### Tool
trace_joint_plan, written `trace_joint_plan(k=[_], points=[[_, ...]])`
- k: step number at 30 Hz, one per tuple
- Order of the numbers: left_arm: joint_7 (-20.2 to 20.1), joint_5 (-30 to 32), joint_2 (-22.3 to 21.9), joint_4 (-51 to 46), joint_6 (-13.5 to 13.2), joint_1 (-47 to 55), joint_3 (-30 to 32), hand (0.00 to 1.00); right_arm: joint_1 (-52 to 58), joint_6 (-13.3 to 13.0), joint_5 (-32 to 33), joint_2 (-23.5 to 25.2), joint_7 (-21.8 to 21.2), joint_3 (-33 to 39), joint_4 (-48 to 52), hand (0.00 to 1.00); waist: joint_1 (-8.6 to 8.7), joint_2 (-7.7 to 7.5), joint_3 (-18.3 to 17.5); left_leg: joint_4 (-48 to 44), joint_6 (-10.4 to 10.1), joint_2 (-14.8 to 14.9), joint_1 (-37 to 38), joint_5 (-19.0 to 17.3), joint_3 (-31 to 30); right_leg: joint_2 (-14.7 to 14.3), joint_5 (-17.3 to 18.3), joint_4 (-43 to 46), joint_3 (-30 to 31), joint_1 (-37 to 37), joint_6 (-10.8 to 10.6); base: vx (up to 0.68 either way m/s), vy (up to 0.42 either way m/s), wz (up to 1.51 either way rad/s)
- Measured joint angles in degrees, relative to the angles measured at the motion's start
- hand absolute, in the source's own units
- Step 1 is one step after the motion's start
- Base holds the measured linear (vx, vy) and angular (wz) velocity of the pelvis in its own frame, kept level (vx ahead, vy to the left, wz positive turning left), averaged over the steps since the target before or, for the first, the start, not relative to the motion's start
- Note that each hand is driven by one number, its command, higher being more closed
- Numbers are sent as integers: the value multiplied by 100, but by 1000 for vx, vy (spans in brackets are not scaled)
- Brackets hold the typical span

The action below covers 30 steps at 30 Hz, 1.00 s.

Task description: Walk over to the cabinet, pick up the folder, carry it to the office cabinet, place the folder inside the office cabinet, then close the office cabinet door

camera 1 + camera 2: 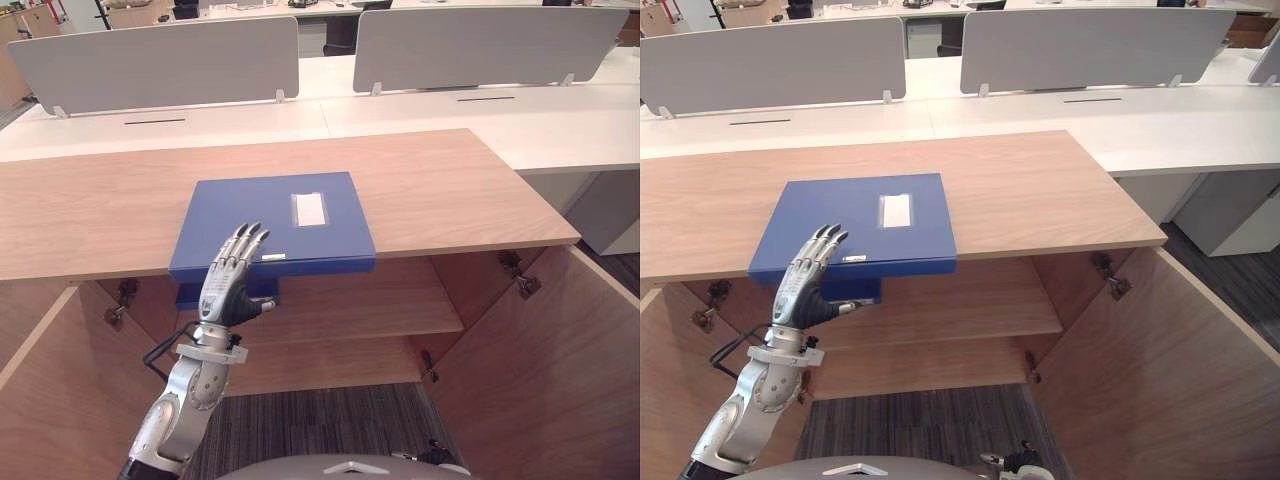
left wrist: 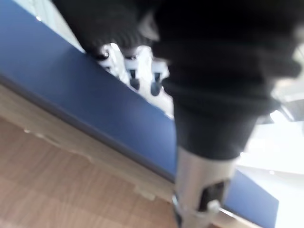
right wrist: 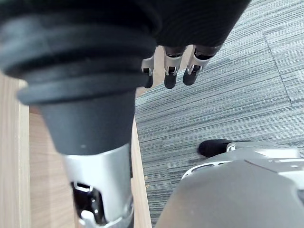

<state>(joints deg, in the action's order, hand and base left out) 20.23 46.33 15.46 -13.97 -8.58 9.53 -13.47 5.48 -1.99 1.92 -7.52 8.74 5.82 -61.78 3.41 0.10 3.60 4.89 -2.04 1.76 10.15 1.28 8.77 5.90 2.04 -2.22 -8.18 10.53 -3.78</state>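
Note:
A blue folder [image 1: 270,225] with a white label lies flat on the wooden cabinet top [image 1: 450,190], and its near edge juts out past the front edge. My left hand [image 1: 228,285] is raised in front of that edge. Its straight fingers [image 1: 812,255] are at the folder's near edge, left of the middle, and the thumb points sideways just below the folder. In the left wrist view the fingers [image 2: 137,71] show past the folder's blue edge [image 2: 95,104]. My right hand [image 3: 173,71] hangs low over the grey carpet [image 3: 237,95] with relaxed fingers and holds nothing.
Below the top, the cabinet stands with both doors swung out, the right door [image 1: 560,370] and the left door [image 1: 50,400]. A wooden shelf [image 1: 370,300] runs across inside. Behind are white desks [image 1: 560,120] with grey divider panels [image 1: 160,60].

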Motion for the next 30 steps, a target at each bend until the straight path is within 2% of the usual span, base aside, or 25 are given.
trace_joint_plan(k=[13,14,24,30], points=[[84,578,-11,301,176,-247,12,0,43,4,5,8,-4,12,-3,0,7,-15,-29,3,-1,-1,-11,-1,2,0,-8,-28,-3,3,1,0,0,0],[89,594,-11,328,178,-269,12,100,49,5,5,7,-5,13,-3,0,7,-15,-32,3,-1,-1,-11,-1,2,0,-8,-28,-3,3,1,0,0,0],[134,1022,10,420,297,-543,221,100,97,100,59,24,-113,138,-22,0,45,-28,-139,3,-5,-2,-29,-27,33,-4,-31,-81,17,-1,-18,0,-1,-1],[234,1029,10,441,295,-593,253,100,96,99,118,29,-120,164,-22,0,59,-29,-138,3,-10,-2,-26,-44,77,-8,-82,-106,68,-1,-50,-1,-7,-4]])
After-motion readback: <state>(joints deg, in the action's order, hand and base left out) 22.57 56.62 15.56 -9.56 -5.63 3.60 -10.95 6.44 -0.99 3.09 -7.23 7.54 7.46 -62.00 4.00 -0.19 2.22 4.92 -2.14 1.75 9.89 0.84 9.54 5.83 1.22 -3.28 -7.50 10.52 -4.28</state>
